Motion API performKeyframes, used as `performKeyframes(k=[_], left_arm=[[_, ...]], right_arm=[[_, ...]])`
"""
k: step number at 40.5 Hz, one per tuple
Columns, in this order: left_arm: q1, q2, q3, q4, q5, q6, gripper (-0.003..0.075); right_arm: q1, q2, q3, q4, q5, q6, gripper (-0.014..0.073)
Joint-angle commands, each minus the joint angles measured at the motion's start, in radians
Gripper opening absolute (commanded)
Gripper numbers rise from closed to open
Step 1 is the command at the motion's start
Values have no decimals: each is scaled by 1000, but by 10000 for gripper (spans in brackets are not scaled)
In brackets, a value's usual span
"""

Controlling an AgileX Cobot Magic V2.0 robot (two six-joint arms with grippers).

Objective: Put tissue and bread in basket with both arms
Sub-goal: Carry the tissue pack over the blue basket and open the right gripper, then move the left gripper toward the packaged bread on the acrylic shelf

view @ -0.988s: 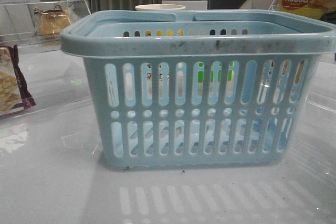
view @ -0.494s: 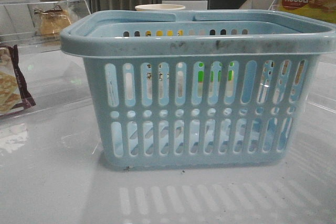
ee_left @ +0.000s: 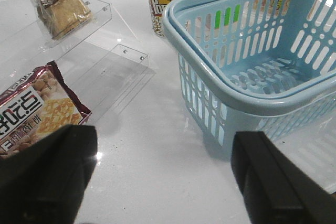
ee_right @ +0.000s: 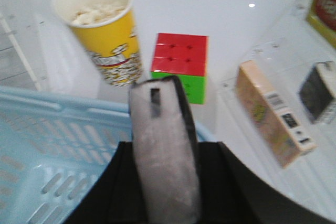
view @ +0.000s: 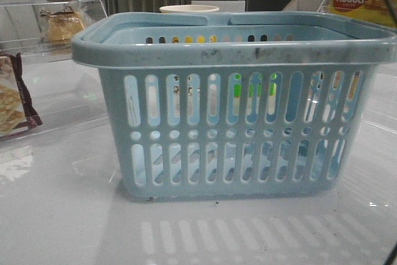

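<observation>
While the right gripper (ee_right: 165, 182) clamps the tissue (ee_right: 164, 150) above the basket (ee_right: 47, 145) for release, the left gripper (ee_left: 163, 177), jaws apart, hangs beside the basket.

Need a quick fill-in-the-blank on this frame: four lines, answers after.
1. Seen from the left wrist, the basket holds ___.
2. The left end effector is ___, with no object between its fingers.
3. The cube beside the popcorn cup has a ___ top face.
4. The tissue is clamped in the ___ end effector.

Answers: nothing; open; red; right
</observation>
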Motion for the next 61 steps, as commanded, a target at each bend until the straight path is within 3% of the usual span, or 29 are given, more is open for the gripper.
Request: performKeyframes(k=[1, 11, 20, 22, 32, 39, 61], left_arm=[[-7, 8, -28, -11, -84, -9, 578], [-7, 8, -28, -11, -84, -9, 578], [-7, 8, -28, -11, -84, -9, 578], [-7, 8, -28, -11, -84, -9, 578], [-7, 8, -28, -11, -84, -9, 578], [-7, 8, -28, -11, -84, -9, 578], [-7, 8, -28, -11, -84, -9, 578]], right_arm=[[84, -3, -32, 9, -64, 0, 211], [182, 113, -32, 34, -24, 0, 232], [186, 173, -32, 57, 12, 0, 510], [186, 169, -33, 57, 12, 0, 538], [193, 52, -16, 55, 48, -83, 541], [223, -121, 90, 55, 41, -188, 541], [225, -707, 499, 53, 65, -198, 541]])
